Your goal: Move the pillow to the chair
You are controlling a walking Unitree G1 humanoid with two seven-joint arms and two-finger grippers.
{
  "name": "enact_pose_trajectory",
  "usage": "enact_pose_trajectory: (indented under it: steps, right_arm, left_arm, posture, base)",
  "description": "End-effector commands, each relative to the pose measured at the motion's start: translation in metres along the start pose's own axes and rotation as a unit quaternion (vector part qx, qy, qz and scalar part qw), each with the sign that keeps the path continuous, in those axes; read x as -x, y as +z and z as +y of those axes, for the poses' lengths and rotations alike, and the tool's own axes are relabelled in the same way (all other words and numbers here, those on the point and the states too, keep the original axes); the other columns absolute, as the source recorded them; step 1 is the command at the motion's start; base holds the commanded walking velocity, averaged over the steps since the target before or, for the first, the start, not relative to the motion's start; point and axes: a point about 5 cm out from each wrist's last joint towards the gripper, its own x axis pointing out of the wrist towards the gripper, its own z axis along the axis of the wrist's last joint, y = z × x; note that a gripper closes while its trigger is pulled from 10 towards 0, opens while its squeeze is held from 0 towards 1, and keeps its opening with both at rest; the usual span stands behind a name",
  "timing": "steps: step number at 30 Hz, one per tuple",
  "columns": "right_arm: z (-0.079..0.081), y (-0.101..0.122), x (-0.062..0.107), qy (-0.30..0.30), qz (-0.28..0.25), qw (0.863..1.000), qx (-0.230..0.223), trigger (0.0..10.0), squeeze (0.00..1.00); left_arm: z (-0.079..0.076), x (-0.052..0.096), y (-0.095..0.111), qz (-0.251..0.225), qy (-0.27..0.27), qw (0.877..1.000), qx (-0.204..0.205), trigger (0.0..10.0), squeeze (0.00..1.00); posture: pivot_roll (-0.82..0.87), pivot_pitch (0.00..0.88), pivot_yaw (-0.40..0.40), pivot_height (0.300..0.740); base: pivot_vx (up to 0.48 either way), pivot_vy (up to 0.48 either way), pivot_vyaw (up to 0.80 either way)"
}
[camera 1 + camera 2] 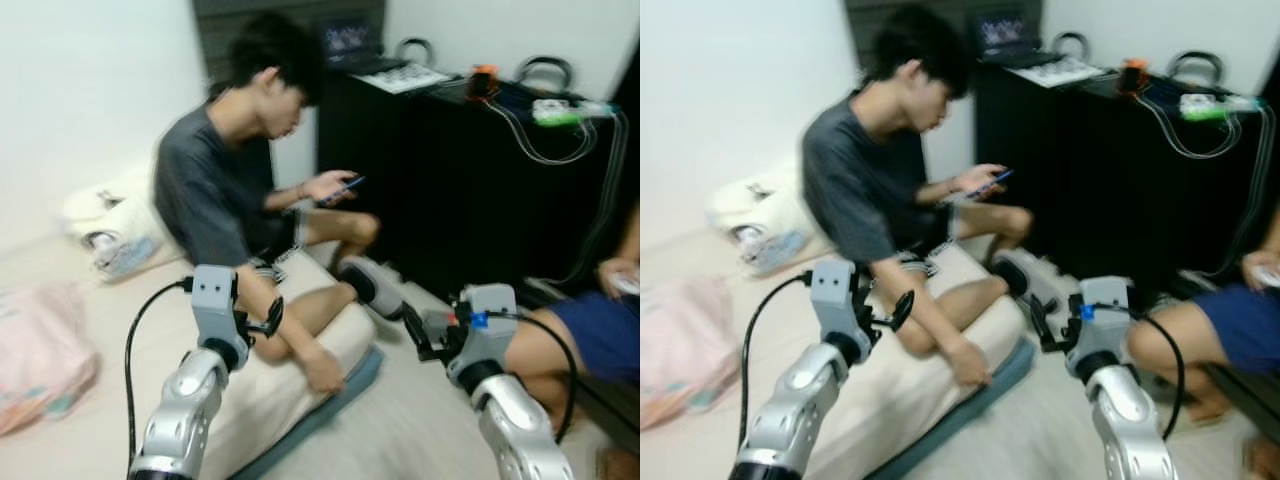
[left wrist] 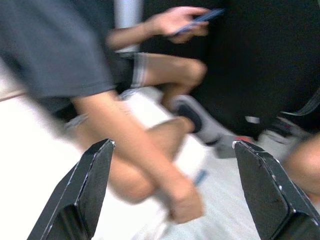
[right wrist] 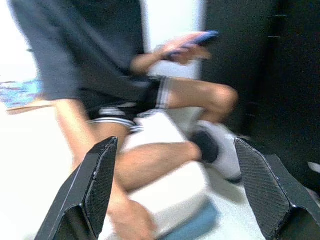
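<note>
Jaws of both grippers stand spread and empty, left gripper at 7 o'clock, right gripper at 5 o'clock. Between them a person holding a phone sits on the cream mattress, which lies on the pale floor. Black table at 1 o'clock, white wall behind. Motion blur softens everything; no writing is legible.
</note>
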Motion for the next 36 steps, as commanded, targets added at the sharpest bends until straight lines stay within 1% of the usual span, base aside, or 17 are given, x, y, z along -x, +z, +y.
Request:
enact_pose_trajectory:
  steps: [1, 12, 20, 36]
  right_arm:
    - [0.0001, -0.0022, 0.0010, 0.001, 0.002, 1.000, -0.004, 10.0, 0.00]
    - [0.0010, -0.0018, 0.0004, 0.004, 0.002, 1.000, -0.005, 10.0, 0.00]
    - [0.0007, -0.0017, 0.0006, 0.005, 0.002, 1.000, -0.005, 10.0, 0.00]
    - [0.0003, -0.0044, 0.0022, 0.009, 0.005, 1.000, -0.003, 10.0, 0.00]
  left_arm:
    - [0.0006, 0.0001, -0.0012, 0.002, 0.001, 1.000, 0.004, 10.0, 0.00]
    - [0.0015, -0.0004, -0.0005, 0.002, 0.000, 1.000, 0.004, 10.0, 0.00]
    - [0.0003, 0.0003, 0.0020, -0.010, -0.004, 1.000, 0.008, 10.0, 0.00]
    - [-0.0005, 0.0014, -0.0012, -0.008, -0.004, 1.000, 0.012, 10.0, 0.00]
  posture:
    - [-0.05, 0.000, -0.010, 0.735]
    - [-0.05, 0.000, -0.008, 0.735]
    - [-0.05, 0.000, -0.008, 0.735]
    - [-0.06, 0.000, -0.006, 0.735]
  base:
    - [0.000, 0.000, 0.77]
    - [0.000, 0.000, 0.78]
    - [0.000, 0.000, 0.78]
    - [0.000, 0.000, 0.78]
